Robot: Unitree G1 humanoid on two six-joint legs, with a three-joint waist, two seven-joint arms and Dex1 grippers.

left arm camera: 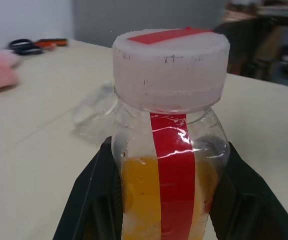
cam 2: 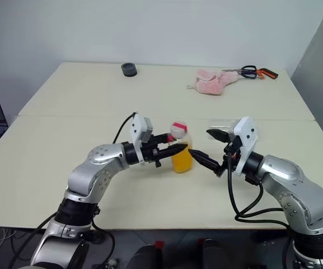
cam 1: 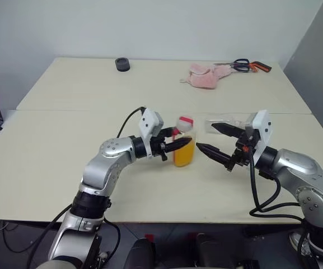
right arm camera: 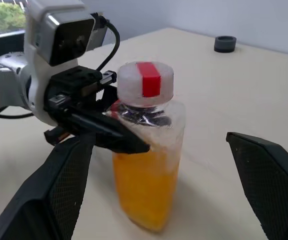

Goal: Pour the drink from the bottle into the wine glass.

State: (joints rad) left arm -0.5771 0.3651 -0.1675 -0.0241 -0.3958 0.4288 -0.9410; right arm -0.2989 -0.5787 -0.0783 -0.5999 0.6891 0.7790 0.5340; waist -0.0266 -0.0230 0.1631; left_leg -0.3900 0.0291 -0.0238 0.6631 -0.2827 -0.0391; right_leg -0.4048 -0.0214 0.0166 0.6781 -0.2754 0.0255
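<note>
Mid-table, near the front edge: my left gripper (cam 1: 179, 144) is clamped on the bottle (cam 1: 185, 147), long axis vertical, cap (cam 1: 186, 121) up, drink (right arm camera: 146, 187) filling the lower part. My right gripper (cam 1: 217, 141) is spread wide, holding nothing, just beside it. Wine glass (cam 1: 228, 122) sits behind the right gripper. Beige table (cam 1: 66, 140), grey wall.

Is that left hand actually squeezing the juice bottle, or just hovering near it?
Touching. In the left wrist view both black fingers press against the sides of the bottle, with no gap. The right wrist view shows the left hand clamped around it below the cap.
</note>
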